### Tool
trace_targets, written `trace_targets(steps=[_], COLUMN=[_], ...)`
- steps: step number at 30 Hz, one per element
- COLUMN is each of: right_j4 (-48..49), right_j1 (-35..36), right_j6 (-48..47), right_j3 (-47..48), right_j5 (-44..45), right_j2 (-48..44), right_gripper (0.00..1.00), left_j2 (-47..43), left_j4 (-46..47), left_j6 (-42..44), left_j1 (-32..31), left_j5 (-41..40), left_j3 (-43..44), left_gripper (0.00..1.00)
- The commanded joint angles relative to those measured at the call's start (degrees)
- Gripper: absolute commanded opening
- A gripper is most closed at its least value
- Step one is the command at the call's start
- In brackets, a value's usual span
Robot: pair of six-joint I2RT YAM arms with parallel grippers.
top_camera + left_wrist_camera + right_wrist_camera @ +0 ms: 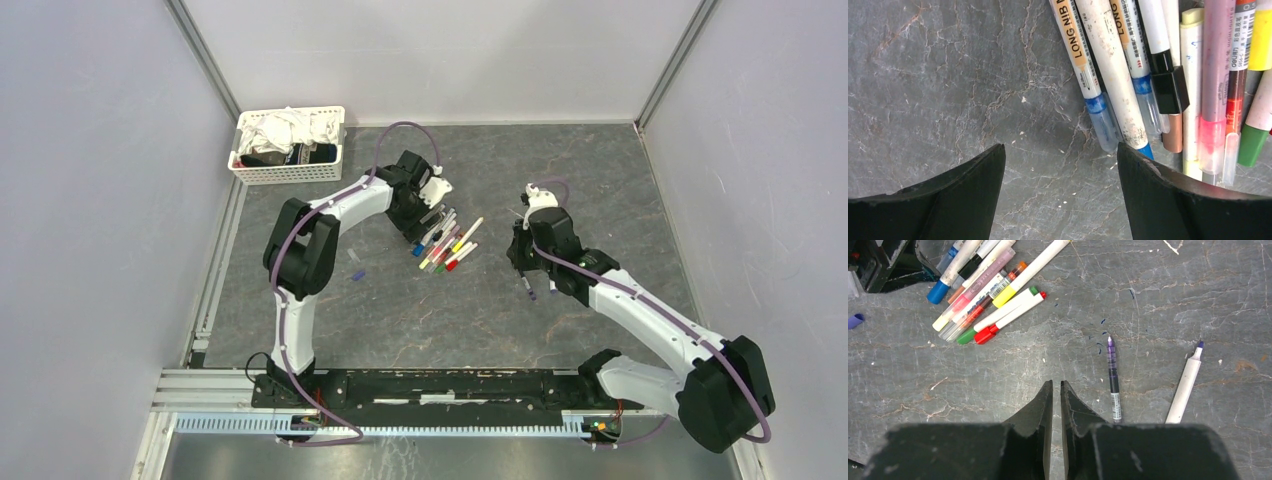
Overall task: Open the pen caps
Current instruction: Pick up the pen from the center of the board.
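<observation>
- Top view: the left tool (428,222) hangs over the far-left end of the pens (447,243), which are piled mid-desk (560,170). The right tool (520,250) is to their right.
- Left wrist: the jaws are wide and empty, with the blue, black and clear caps (1104,122) just right of them. Best to shift right and straddle one scuffed barrel only.
- Right wrist: the jaws are nearly closed and empty. Two bare pens (1113,375) lie to the right.

Grey veined table (480,310), multicoloured pens (445,243)

Matt, veined stone-look table (948,75); scuffed plastic pens (1113,75); matt black fingers (948,210).
</observation>
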Motion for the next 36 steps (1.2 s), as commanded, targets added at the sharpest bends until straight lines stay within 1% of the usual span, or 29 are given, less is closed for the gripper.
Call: trace_targets(steps=[1, 4, 11, 13, 18, 20, 24, 26, 29, 31, 36], right_j4=[1.59, 1.71, 3.04, 3.48, 4.25, 4.48, 4.89, 5.17, 5.41, 5.52, 5.38], right_j1=[-0.17, -0.23, -1.08, -1.37, -2.14, -2.49, -3.53, -4.34, -5.33, -5.80, -6.69], right_j6=[1.00, 1.07, 1.42, 1.48, 1.31, 1.22, 0.68, 0.34, -0.02, -0.32, -0.72], right_j3=[-0.51, -0.78, -1.39, -1.70, -2.66, -2.96, -3.41, -3.74, -3.86, -3.77, -3.84], right_j5=[-0.24, -0.23, -2.17, -2.92, -4.43, -4.99, -5.95, -6.70, -6.69, -8.21, -8.83], right_j2=[-1.56, -1.81, -1.34, -1.26, -1.30, -1.11, -0.91, -0.84, -0.65, -0.64, -0.69], right_gripper=[0.14, 0.13, 0.11, 0.11, 0.10, 0.10, 0.10, 0.10, 0.10, 0.10, 0.08], left_j2=[1.36, 1.71, 0.46, 0.30, 0.45, 0.79, 2.08, 2.49, 3.64, 4.53, 6.51], left_j4=[2.87, 3.23, 3.87, 3.89, 3.96, 3.79, 1.78, 1.30, 1.24, 1.10, 0.89], left_j6=[-2.85, -2.85, -2.35, -2.16, -2.36, -2.60, -2.68, -2.48, -2.24, -2.03, -1.77], left_j1=[-0.61, -0.61, -0.46, -0.43, -0.35, -0.39, -0.42, -0.50, -0.52, -0.52, -0.52], left_j5=[-1.24, -1.70, -2.29, -2.70, -3.65, -3.49, -0.63, 0.55, 0.52, 0.07, -0.43], left_j3=[1.90, 1.86, 2.04, 2.22, 3.32, 4.16, 6.61, 6.99, 7.84, 8.70, 10.35], left_gripper=[0.86, 0.84, 0.71, 0.69, 0.69, 0.72, 0.79, 0.81, 0.80, 0.78, 0.71])
